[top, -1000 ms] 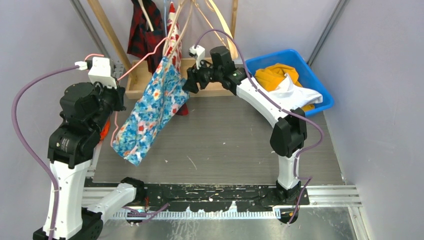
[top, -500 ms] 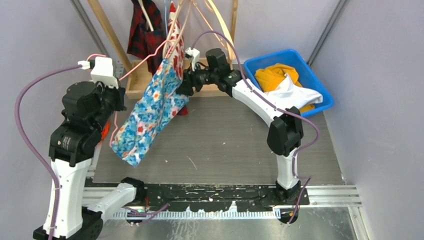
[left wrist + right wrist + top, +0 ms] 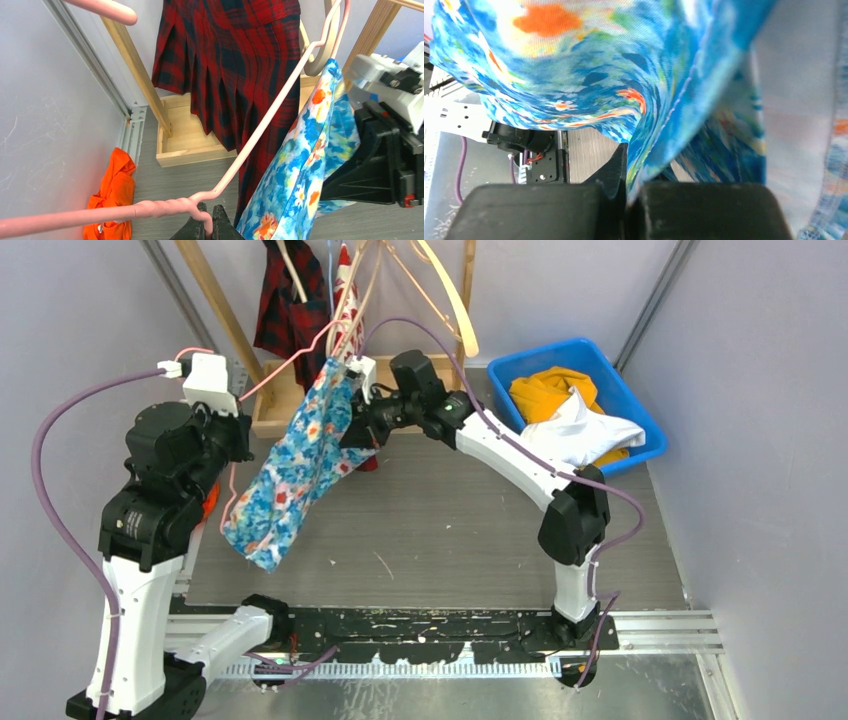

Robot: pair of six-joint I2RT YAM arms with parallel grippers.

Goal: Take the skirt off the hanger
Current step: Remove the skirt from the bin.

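Note:
The blue floral skirt point(image 3: 300, 460) hangs aslant from a pink hanger point(image 3: 285, 362) above the table's left half. My left gripper point(image 3: 210, 222) is shut on the hanger point(image 3: 270, 120) just below its twisted neck; in the top view it point(image 3: 235, 432) sits at the skirt's left. My right gripper point(image 3: 357, 428) reaches in from the right and presses against the skirt's upper edge. In the right wrist view its jaws point(image 3: 631, 195) are shut on a fold of the skirt point(image 3: 574, 75), which fills most of that view.
A red plaid garment point(image 3: 290, 300) and bare wooden hangers point(image 3: 450, 300) hang on the wooden rack point(image 3: 275, 412) at the back. A blue bin point(image 3: 640, 410) with yellow and white clothes stands back right. An orange cloth point(image 3: 112, 195) lies by the left wall.
My right gripper has moved left from beside the skirt into its upper edge and has shut on the fabric. The left arm and hanger have barely moved.

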